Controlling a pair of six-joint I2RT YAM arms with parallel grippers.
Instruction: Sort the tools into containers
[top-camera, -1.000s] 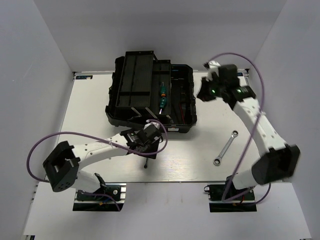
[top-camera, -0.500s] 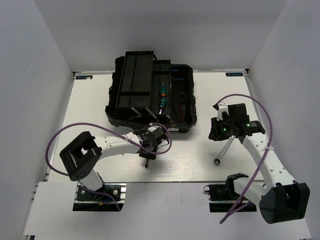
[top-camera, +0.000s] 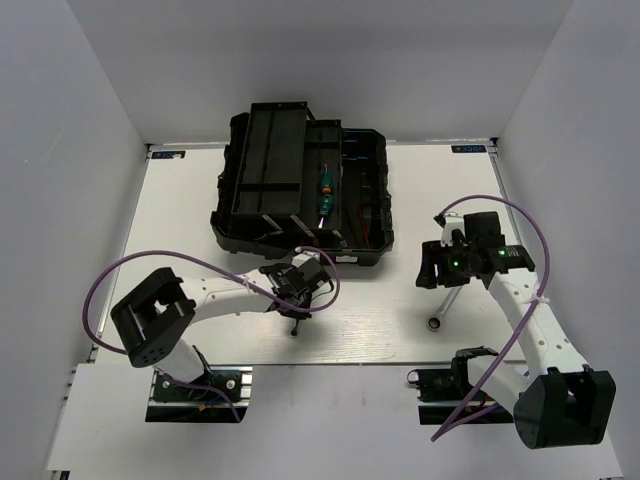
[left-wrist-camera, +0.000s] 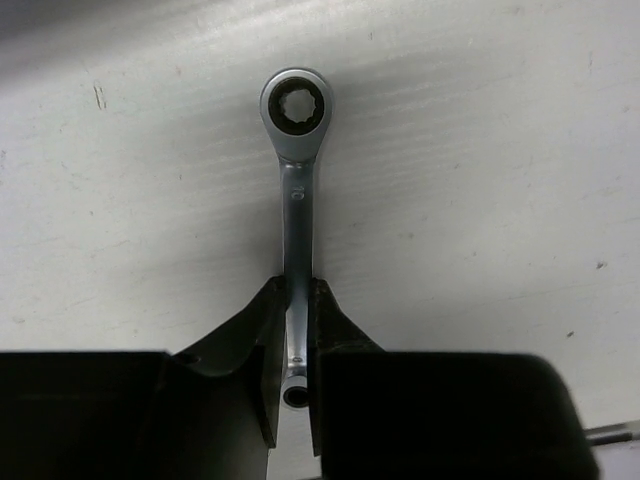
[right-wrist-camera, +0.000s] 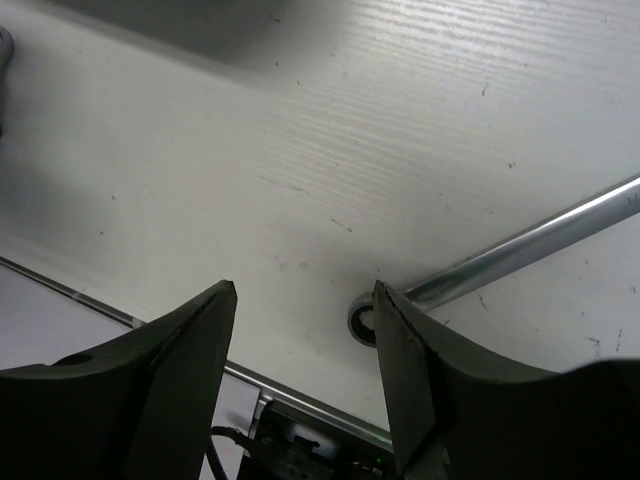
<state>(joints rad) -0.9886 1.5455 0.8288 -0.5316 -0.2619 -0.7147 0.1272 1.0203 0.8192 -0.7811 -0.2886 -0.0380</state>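
Note:
A small silver wrench (left-wrist-camera: 297, 170) lies on the white table, ring end away from me. My left gripper (left-wrist-camera: 296, 300) is shut on its shaft, both fingers pressed to its sides; from above the left gripper (top-camera: 297, 303) sits just in front of the toolbox. A larger silver wrench (top-camera: 443, 307) lies at the right. My right gripper (top-camera: 441, 283) hangs open over its upper end. In the right wrist view the larger wrench's (right-wrist-camera: 520, 250) ring end sits just beside the right finger (right-wrist-camera: 400, 350). Two green-handled screwdrivers (top-camera: 324, 195) lie in the black toolbox (top-camera: 260, 215).
The black toolbox has a raised tray (top-camera: 270, 150) at its back left and several compartments. The table's near edge (top-camera: 350, 362) runs close below both wrenches, with the arm bases beyond it. White walls close in the left, right and back sides.
My left gripper has shut on the small wrench. My right arm swung from the back right down to the larger wrench, and its jaws have opened wide.

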